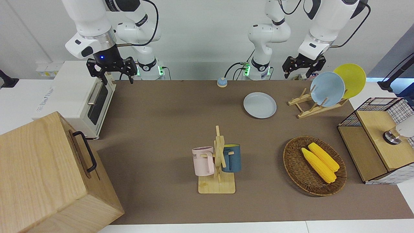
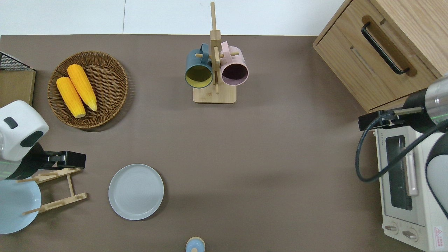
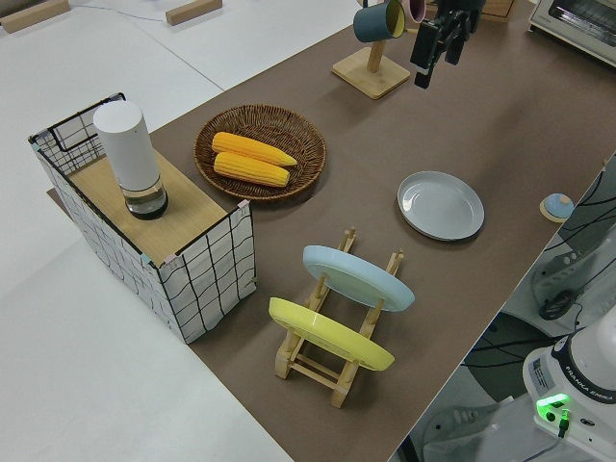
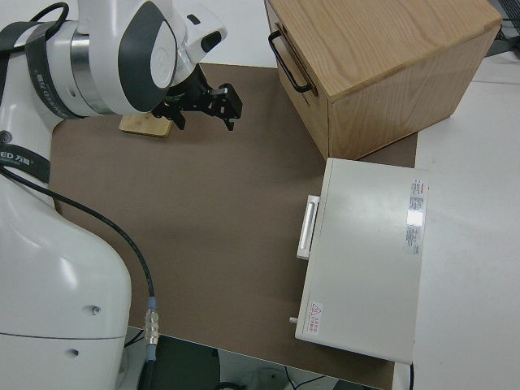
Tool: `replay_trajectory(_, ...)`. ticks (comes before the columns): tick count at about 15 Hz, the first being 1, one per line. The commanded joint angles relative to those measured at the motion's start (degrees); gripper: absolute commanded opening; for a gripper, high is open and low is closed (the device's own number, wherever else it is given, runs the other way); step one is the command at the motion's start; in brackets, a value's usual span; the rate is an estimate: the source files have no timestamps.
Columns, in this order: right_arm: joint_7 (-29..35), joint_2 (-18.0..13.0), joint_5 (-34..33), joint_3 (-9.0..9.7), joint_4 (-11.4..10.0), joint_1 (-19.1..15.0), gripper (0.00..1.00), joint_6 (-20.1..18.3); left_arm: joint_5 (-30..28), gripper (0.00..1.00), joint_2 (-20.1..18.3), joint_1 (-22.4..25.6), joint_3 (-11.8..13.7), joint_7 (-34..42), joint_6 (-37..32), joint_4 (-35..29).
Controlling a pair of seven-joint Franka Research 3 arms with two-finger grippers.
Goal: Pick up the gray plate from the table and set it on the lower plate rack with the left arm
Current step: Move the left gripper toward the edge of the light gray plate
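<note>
— Starting with the biggest thing, what carries it all?
— The long brown table (image 1: 161, 113) with white edges. The small slanted light-wood lower plate rack (image 2: 42, 178) stands near the robots' edge at the left arm's end.
— And the round pale gray plate (image 2: 136, 191)?
— Flat on the table just beside that rack, apart from it.
— The grippers?
— The left arm's black gripper (image 1: 303, 66) hangs over the rack, fingers spread, holding nothing. The right arm is parked.
</note>
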Motion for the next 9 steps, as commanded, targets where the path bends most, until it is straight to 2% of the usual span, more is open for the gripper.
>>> replay_trajectory(1, 0.8, 0.5, -0.2, 1.17, 1.1, -1.3, 0.983, -0.9, 0.8, 1.0, -0.6, 1.8, -3.5, -0.9, -0.9, 0.3)
replay_trajectory(9, 0.8, 0.5, -0.2, 1.17, 1.2, -1.3, 0.983, -0.9, 0.8, 1.0, -0.5, 1.7, -3.3, -0.3, -1.0, 0.1)
